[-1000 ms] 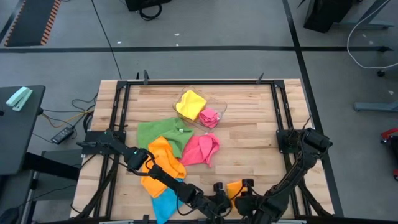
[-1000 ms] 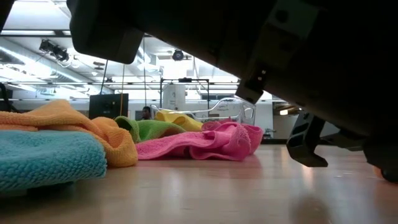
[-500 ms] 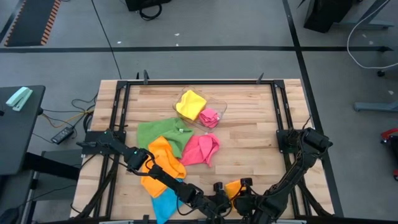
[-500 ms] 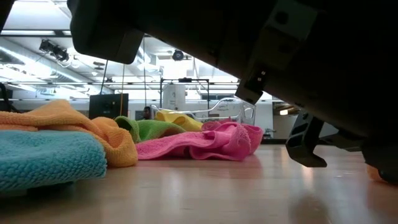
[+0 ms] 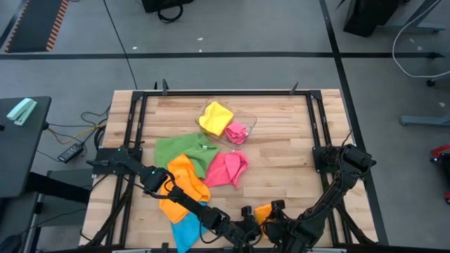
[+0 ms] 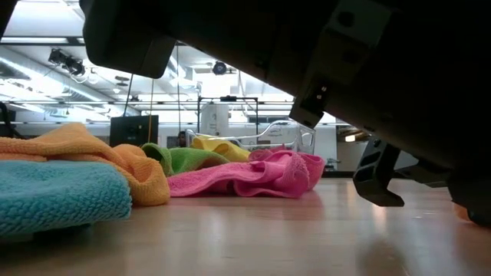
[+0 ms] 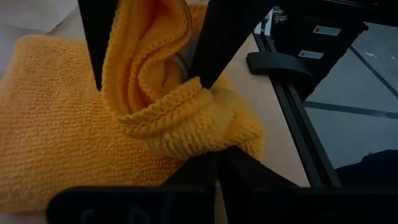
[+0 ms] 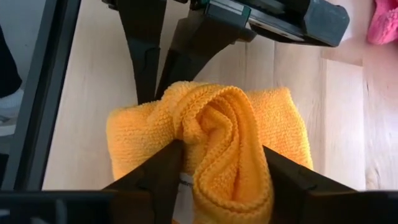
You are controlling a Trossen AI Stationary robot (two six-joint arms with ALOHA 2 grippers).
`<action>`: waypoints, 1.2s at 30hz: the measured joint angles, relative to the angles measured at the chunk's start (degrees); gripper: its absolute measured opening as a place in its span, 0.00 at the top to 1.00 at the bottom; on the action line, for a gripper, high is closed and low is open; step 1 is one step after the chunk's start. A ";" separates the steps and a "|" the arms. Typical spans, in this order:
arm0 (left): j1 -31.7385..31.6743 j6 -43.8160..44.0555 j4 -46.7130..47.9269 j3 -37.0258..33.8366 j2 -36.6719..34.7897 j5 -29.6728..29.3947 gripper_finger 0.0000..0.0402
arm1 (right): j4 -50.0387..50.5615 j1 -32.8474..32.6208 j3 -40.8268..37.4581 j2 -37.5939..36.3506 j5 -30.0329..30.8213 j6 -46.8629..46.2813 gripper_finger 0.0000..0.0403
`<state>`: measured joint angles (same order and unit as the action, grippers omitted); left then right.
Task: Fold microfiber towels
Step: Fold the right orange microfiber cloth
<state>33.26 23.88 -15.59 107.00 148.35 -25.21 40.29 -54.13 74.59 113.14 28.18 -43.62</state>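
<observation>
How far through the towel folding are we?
Early. Nothing looks finished. In hand: both grippers, left and right, meet at the small orange towel on the table's near edge. Left: the green, pink, big orange and blue towels lie crumpled, and the tray holds a yellow one.

Both dark arms reach low to the table's near edge, wrists facing each other. The left gripper (image 5: 247, 213) has its jaws pinched together; the right gripper (image 5: 275, 208) has its jaws parted.
</observation>
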 joint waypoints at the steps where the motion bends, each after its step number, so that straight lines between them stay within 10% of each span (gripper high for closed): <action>1: 0.02 0.00 0.00 0.00 0.00 0.00 0.95 | 0.00 0.00 0.00 0.00 -0.02 0.45 0.52; 36: 0.35 0.00 -0.04 0.00 0.00 0.02 0.96 | -0.88 0.74 -2.07 -4.48 1.77 7.56 0.50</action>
<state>33.61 23.88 -15.64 107.00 148.35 -25.19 39.41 -53.39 72.51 108.66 29.95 -36.06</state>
